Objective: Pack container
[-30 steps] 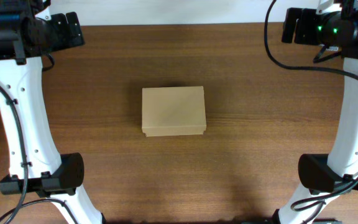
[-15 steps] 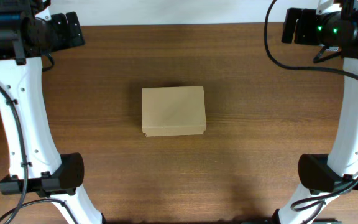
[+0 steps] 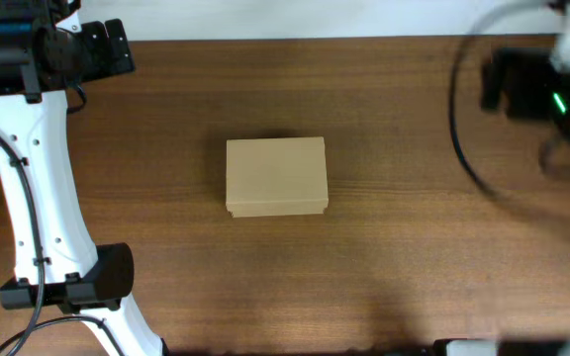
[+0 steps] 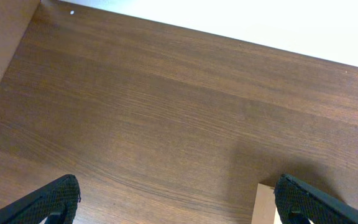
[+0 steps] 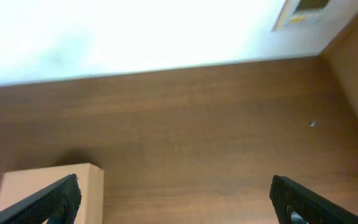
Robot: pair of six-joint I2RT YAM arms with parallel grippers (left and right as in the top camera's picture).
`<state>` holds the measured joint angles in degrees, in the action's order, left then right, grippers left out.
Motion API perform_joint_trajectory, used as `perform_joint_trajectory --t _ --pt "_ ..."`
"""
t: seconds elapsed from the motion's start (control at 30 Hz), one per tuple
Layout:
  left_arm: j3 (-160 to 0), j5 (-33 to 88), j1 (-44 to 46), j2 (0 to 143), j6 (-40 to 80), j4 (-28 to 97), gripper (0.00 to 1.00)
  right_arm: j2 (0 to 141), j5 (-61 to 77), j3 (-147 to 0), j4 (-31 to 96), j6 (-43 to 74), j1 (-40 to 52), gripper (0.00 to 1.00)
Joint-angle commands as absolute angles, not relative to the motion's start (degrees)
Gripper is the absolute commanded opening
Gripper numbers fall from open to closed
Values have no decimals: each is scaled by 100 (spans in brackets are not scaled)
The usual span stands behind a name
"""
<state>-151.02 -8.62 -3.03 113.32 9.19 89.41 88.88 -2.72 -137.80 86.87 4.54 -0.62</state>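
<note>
Right pincer (image 3: 500,81) has shifted — container (image 3: 276,176) lies well apart.

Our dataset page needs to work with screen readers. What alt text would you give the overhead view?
A small tan-brown rectangular cardboard box, lid closed, sits in the middle of a dark brown wooden table. A white left arm runs down the left edge; the right arm is a blur at upper right; neither touches the box.
</note>
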Motion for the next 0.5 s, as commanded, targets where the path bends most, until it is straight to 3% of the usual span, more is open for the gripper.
perform_joint_trajectory --t 0.0,0.47 --pt "-15155 -884 -327 11284 888 8945 100 7446 -545 -12339 8272 471 -78 99" --pt "-15155 -884 -327 11284 888 8945 100 3024 -582 -6600 4915 471 -78 99"
